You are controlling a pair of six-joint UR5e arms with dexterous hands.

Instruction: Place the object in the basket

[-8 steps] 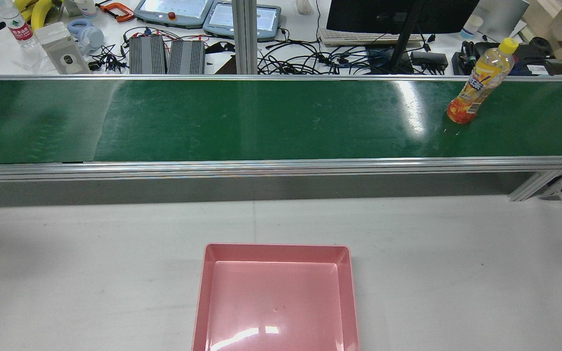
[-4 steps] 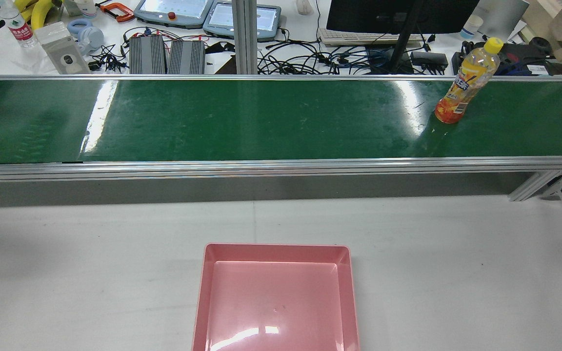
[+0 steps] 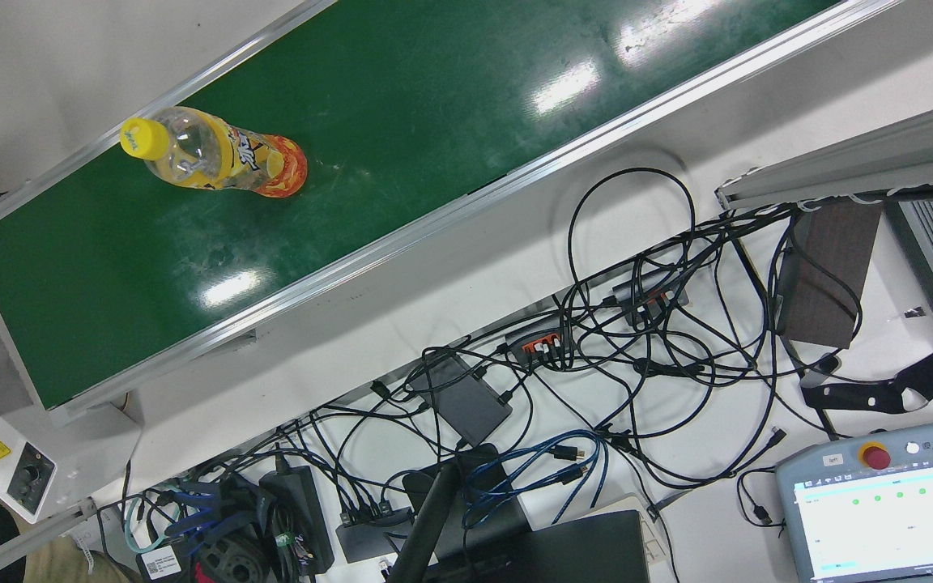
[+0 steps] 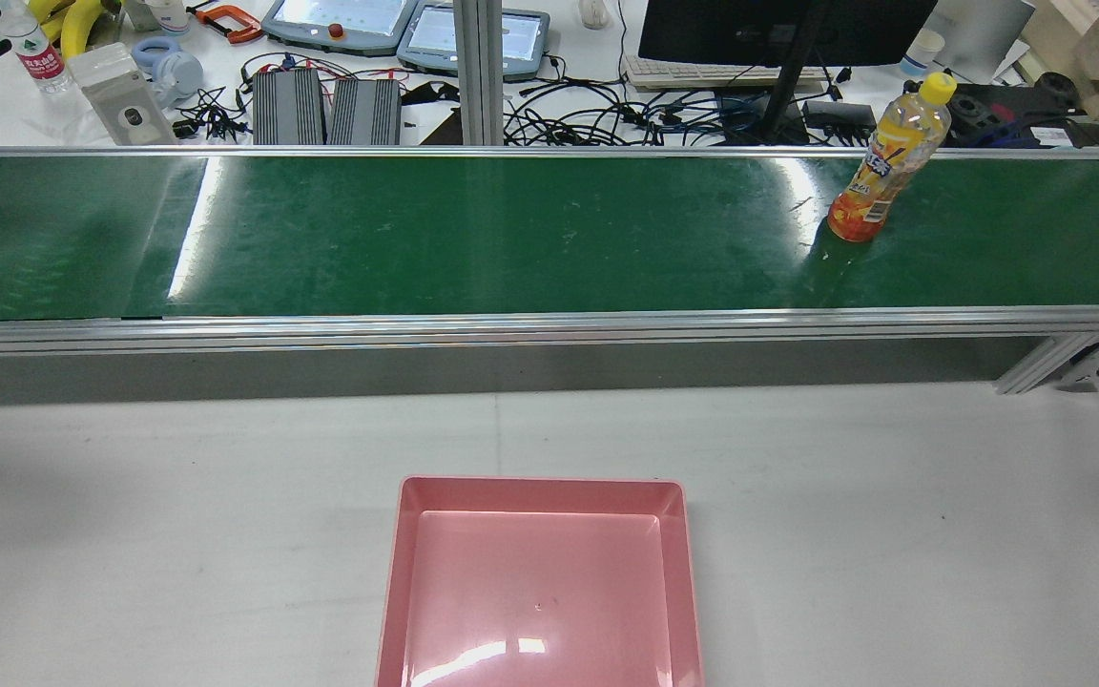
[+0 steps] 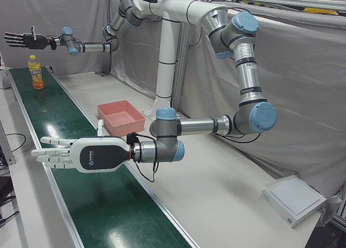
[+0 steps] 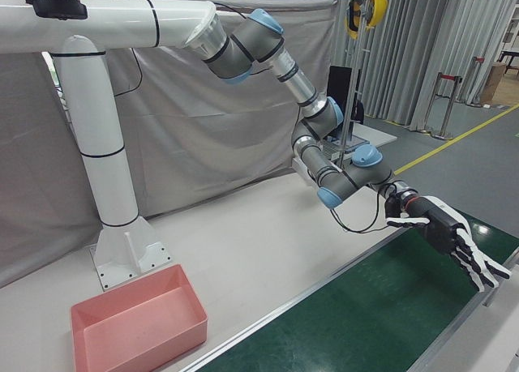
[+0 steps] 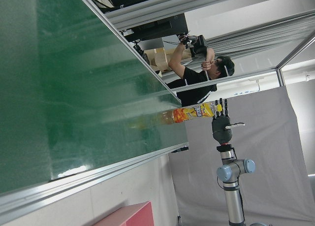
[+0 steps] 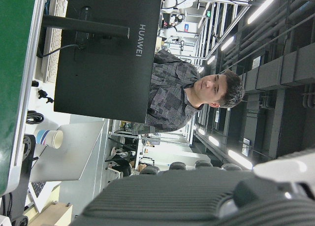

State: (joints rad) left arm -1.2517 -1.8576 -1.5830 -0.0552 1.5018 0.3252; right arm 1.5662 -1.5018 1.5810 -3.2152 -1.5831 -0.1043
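An orange drink bottle (image 4: 879, 162) with a yellow cap stands upright on the green belt (image 4: 416, 239), towards its right end. It also shows in the front view (image 3: 215, 158), the left-front view (image 5: 36, 72) and the left hand view (image 7: 194, 113). The pink basket (image 4: 540, 487) sits empty on the white table in front of the belt, and shows in the side views (image 5: 116, 105) (image 6: 146, 352). My right hand (image 5: 21, 40) is open and empty, held above and beyond the bottle (image 6: 450, 242) (image 7: 221, 122). My left hand (image 5: 81, 155) is open and empty over the belt's other end, far from the bottle.
The belt has raised aluminium rails (image 4: 511, 324) between it and the table. Behind it lies a cluttered desk with cables (image 3: 596, 340), a monitor (image 4: 778, 29) and teach pendants (image 4: 340, 19). People stand behind the desk.
The bottle has travelled to the left along the belt in the rear view, still upright. The basket has not moved.
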